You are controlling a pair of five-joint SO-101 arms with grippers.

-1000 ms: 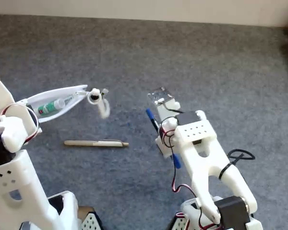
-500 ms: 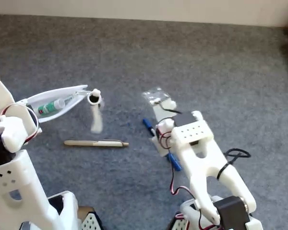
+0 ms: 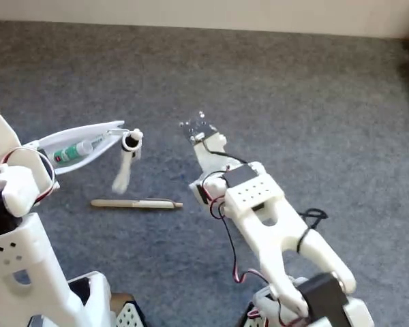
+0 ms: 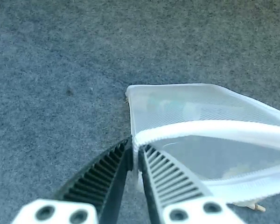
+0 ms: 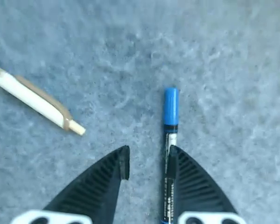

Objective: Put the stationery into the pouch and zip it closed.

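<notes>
Slippage is the risk: the blue marker is lined up against one finger of the released right end effector and could be nudged aside. The pouch, at the left of the high view, is clenched by the left end effector.

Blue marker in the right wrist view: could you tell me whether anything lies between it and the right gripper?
Nothing visible does. The right gripper is open just above the carpet, and the blue marker lies alongside the inner edge of one of its fingers. The beige pen lies apart from both.
</notes>
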